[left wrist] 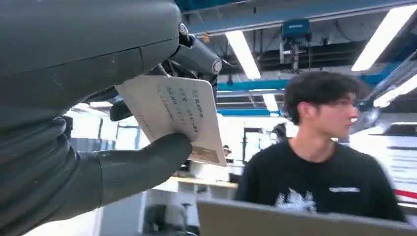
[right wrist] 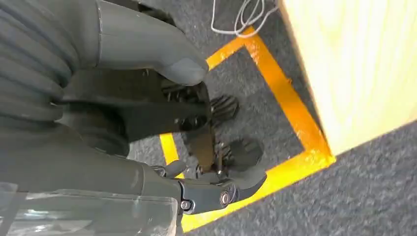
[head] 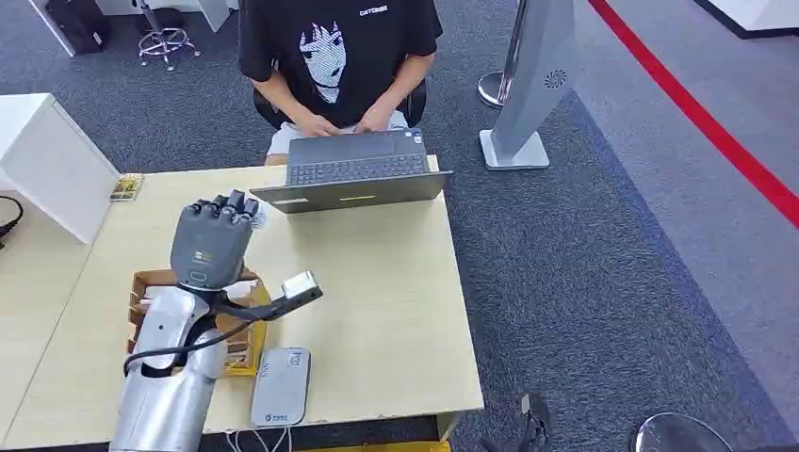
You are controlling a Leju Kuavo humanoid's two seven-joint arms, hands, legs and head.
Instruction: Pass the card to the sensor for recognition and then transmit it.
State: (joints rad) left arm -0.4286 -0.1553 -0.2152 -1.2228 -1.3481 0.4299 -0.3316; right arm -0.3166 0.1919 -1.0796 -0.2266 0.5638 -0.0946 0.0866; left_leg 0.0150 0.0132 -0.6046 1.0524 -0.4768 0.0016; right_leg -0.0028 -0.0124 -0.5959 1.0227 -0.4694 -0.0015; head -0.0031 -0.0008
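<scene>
Card (left wrist: 177, 115) pinched between thumb and fingers of left hand (head: 213, 237), raised above counter (head: 377, 301), well past grey sensor (head: 281, 386) at near edge. Likely on way to person (head: 334, 56); handover pending. Right hand (right wrist: 147, 113) hanging, empty, fingers loosely apart.

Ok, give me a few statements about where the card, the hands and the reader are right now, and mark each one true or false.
1. The left hand holds the card. True.
2. The card lies flat on the grey sensor. False: it is held up in the air, off the table.
3. The right hand hangs beside the table, holding nothing. True.
4. The laptop is closed. False: it is open, with a person typing on it.
5. The sensor sits near the table's front edge. True.
</scene>
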